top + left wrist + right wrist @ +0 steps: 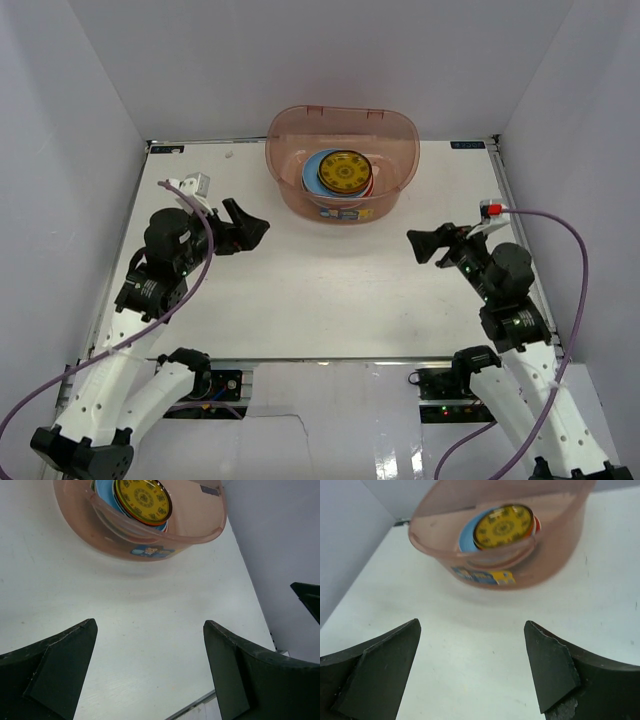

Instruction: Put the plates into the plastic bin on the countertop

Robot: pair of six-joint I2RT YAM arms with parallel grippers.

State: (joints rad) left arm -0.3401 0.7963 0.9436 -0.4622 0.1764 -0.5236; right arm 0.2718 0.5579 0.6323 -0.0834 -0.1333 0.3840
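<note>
The translucent pinkish-brown plastic bin (342,205) stands at the far middle of the white countertop (330,300). Inside it lies a stack of plates, a brown-gold patterned plate (346,172) on top, a light blue plate (310,172) and a red rim under it. Both wrist views show the bin (150,540) (550,565) with the gold plate (142,500) (503,526) in it. My left gripper (252,228) hovers open to the bin's left front, nothing between its fingers. My right gripper (424,246) is open to the bin's right front, also empty.
White walls close in the countertop on three sides. A small grey-white block (198,184) sits on the left arm. Purple cables (560,230) trail from both arms. The right gripper's finger (307,597) shows at the right edge of the left wrist view.
</note>
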